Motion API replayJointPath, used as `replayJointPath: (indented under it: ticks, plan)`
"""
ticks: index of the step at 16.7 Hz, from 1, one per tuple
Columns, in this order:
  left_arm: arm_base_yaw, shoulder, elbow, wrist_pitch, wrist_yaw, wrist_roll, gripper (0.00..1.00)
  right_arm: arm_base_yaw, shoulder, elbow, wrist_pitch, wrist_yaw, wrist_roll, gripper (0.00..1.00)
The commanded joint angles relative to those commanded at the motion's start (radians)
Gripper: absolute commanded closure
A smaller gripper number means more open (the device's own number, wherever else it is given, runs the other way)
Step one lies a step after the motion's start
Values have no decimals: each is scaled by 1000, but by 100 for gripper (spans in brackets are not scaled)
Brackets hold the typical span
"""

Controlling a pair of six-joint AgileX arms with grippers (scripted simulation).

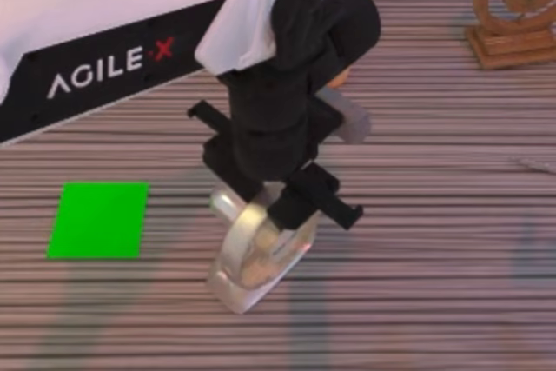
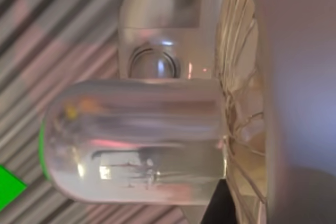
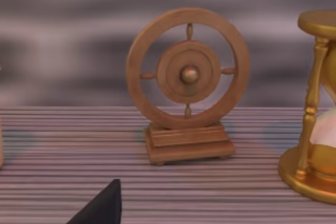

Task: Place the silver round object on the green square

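left gripper (image 1: 276, 202) clamped on the silver round object (image 1: 258, 254) directly beneath it, green square (image 1: 98, 219) well off to its left, apart

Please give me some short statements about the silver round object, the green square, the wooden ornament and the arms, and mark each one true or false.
1. The left gripper is at the silver round object. True.
2. The silver round object already rests on the green square. False: it is apart from the square, toward the table's right.
3. The wooden wheel-shaped ornament stands at the table's far right. True.
4. The right wrist view shows the green square. False: it shows the wooden ornament and a golden hourglass.
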Motion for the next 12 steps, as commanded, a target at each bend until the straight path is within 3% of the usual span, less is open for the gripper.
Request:
replayJointPath:
  ticks: [12]
  plan:
    - [2, 4, 43, -42, -1, 2, 100, 0, 0, 0, 0, 0, 0, 0]
